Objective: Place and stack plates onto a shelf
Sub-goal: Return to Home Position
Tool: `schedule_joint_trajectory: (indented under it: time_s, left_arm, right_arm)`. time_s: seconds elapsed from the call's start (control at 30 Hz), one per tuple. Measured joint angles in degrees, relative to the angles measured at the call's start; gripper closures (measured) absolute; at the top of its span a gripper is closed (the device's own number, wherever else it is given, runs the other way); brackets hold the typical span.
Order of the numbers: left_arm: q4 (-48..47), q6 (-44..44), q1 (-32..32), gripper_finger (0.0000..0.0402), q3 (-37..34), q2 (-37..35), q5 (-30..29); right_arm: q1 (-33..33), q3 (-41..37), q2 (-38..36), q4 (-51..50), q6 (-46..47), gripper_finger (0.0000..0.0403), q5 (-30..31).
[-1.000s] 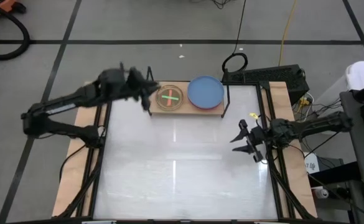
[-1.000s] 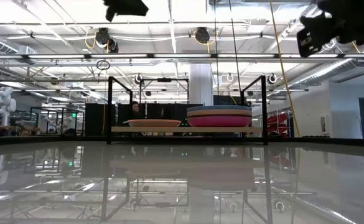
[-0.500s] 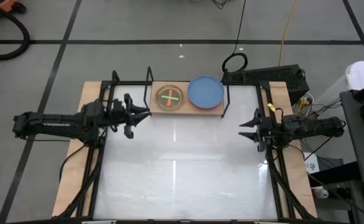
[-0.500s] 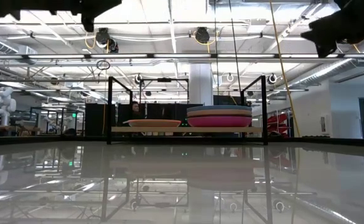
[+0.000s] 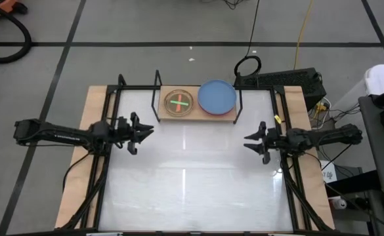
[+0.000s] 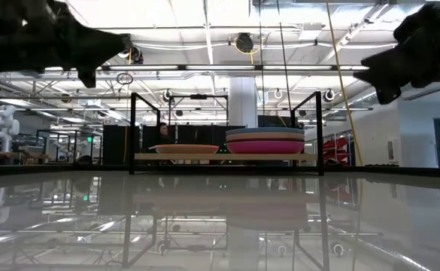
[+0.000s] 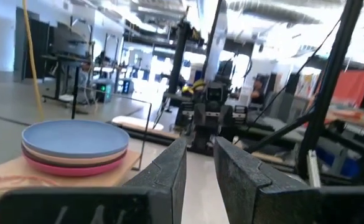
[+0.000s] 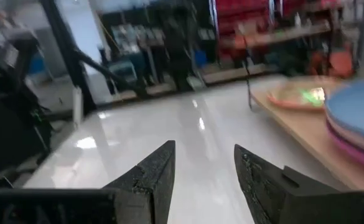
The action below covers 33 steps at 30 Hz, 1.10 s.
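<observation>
The shelf [image 5: 198, 115] stands at the table's far edge, a light-wood board between thin black uprights. On its left half lies a single salmon plate [image 5: 178, 103] with a green and red cross on it. On its right half sits a stack of plates [image 5: 216, 96], blue on top, with salmon and magenta rims below [image 6: 265, 143]. My left gripper [image 5: 142, 133] hovers open over the table's left side, near and left of the shelf. My right gripper [image 5: 249, 141] hovers open over the right side, near the shelf's right end. Neither holds a plate.
The glossy white tabletop [image 5: 185, 177] spreads in front of the shelf between the two arms. Black frame rails [image 5: 106, 170] run along both sides of the table. A black upright [image 6: 132, 132] marks each end of the shelf. Cables and a dark box [image 5: 277, 82] lie beyond the far right corner.
My left gripper has drawn back from the shelf's left end, by the salmon plate, toward the table's near left and has come down lower. My right gripper has also sunk lower, staying on the right side. The plates have kept still.
</observation>
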Motion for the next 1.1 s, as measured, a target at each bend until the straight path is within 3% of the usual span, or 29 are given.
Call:
schedule_joint_trajectory:
  time_s: [0.2, 0.37, 0.5, 0.63, 0.83, 1.1]
  left_arm:
    - [2.06, -1.86, -0.77, 0.0314, -0.67, -1.09, 1.28]
    - [0.55, 3.94, -0.37, 0.0314, -0.45, -7.06, 4.54]
    - [-8.21, 9.67, 1.16, 0.0314, -0.42, -14.36, 3.54]
    - [-16.9, 9.81, 4.39, 0.0314, -0.43, -23.02, 3.1]
    - [-31.87, 9.05, 8.48, 0.0314, -0.41, -36.89, 3.2]
    - [-41.1, 7.81, 10.63, 0.0314, 0.06, -37.69, 4.82]
  right_arm:
    - [0.0, 0.26, -0.08, 3.26, -4.19, 0.0257, -3.59]
    - [0.02, 4.83, -0.31, 0.3, -6.46, 0.0257, -5.46]
    - [0.02, 5.67, -0.81, -0.25, -10.68, 0.0257, -3.48]
    - [0.0, 5.94, -2.52, -0.43, -13.46, 0.0257, 0.4]
    - [0.0, 5.96, -4.51, -1.75, -14.19, 0.0257, 0.61]
    - [0.0, 5.92, -4.5, -4.19, -12.08, 0.0257, 0.69]
